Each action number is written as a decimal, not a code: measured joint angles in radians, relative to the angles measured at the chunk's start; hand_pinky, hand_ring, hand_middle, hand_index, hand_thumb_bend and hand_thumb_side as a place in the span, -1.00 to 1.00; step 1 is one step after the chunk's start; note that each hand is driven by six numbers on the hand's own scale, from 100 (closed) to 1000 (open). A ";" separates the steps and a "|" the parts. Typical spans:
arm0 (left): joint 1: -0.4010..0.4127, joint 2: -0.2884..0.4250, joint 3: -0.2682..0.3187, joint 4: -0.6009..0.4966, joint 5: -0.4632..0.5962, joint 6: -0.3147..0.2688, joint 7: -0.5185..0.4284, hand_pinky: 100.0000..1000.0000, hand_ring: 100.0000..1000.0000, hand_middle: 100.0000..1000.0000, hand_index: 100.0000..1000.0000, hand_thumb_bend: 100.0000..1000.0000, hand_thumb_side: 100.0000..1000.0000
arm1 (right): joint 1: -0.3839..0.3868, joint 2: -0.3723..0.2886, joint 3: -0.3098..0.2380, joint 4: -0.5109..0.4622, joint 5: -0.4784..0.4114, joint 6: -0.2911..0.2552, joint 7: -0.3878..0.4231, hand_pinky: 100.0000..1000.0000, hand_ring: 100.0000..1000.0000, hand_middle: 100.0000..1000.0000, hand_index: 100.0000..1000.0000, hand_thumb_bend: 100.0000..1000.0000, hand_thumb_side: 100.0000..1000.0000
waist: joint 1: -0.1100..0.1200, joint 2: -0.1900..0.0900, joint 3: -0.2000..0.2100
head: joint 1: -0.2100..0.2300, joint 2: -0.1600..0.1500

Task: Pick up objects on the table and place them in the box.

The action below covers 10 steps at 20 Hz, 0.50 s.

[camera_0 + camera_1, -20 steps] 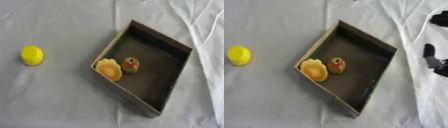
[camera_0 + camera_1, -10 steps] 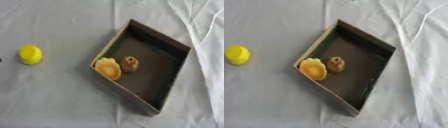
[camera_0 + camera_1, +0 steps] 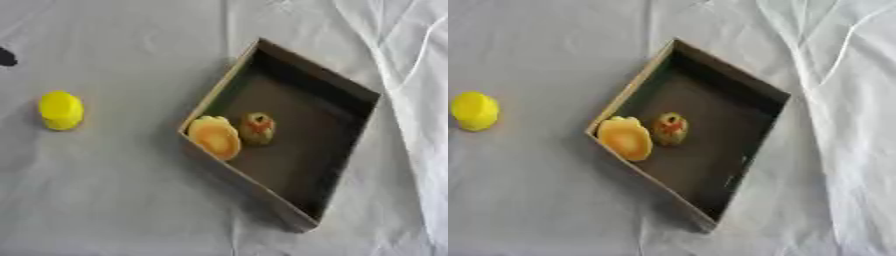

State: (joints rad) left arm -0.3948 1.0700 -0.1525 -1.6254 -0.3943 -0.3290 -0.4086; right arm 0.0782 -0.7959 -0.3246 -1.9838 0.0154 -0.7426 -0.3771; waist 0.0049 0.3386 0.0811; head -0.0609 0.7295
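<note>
Yellow object [image 3: 61, 110] on cloth; box [image 3: 350, 95] holds perhaps two.

Dark robot hand tip [image 3: 7, 56] newly at left edge.

Table [image 3: 122, 200]: covered edge to edge by a pale grey-white cloth [image 3: 544, 210]. The cloth lies mostly flat, with raised folds and creases toward the right edge and the far right corner. Light: soft, even. No wall, floor or window in view.
</note>
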 measured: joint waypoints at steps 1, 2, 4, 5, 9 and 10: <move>-0.003 -0.006 -0.008 0.010 0.008 0.002 -0.016 0.87 0.86 0.74 0.87 -0.07 -1.00 | -0.002 0.001 0.001 0.000 -0.005 0.003 0.006 0.70 0.49 0.36 0.65 -1.00 -0.61 | 0.000 0.000 -0.001 | 0.001 0.000; -0.005 -0.012 -0.016 0.018 0.017 0.005 -0.030 0.87 0.86 0.74 0.87 -0.09 -1.00 | -0.005 0.001 0.002 0.000 -0.010 0.006 0.011 0.70 0.49 0.36 0.65 -1.00 -0.55 | 0.000 0.000 -0.001 | 0.002 0.000; -0.014 -0.025 -0.027 0.032 0.033 0.011 -0.056 0.87 0.87 0.75 0.88 -0.07 -1.00 | -0.008 0.004 0.005 0.000 -0.020 0.013 0.020 0.70 0.48 0.35 0.65 -1.00 -0.46 | 0.001 0.002 -0.001 | 0.003 0.000; -0.020 -0.031 -0.032 0.040 0.035 0.016 -0.066 0.87 0.87 0.75 0.88 -0.06 -1.00 | -0.008 0.007 0.006 0.000 -0.026 0.017 0.026 0.70 0.48 0.35 0.64 -1.00 -0.42 | 0.001 0.003 -0.001 | 0.003 0.000; -0.053 -0.059 -0.052 0.079 0.030 0.037 -0.080 0.86 0.88 0.75 0.90 -0.10 -1.00 | -0.017 0.017 0.012 0.000 -0.045 0.033 0.048 0.70 0.47 0.34 0.64 -1.00 -0.22 | 0.005 0.006 -0.003 | 0.007 0.000; -0.062 -0.068 -0.057 0.092 0.026 0.043 -0.078 0.86 0.87 0.75 0.89 -0.12 -1.00 | -0.017 0.019 0.013 0.000 -0.051 0.037 0.054 0.70 0.47 0.33 0.64 -1.00 -0.16 | 0.006 0.007 -0.004 | 0.008 0.000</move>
State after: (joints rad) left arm -0.4568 1.0021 -0.2096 -1.5333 -0.3685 -0.2864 -0.4865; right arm 0.0608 -0.7769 -0.3112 -1.9838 -0.0355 -0.7054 -0.3230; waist 0.0105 0.3454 0.0770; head -0.0526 0.7295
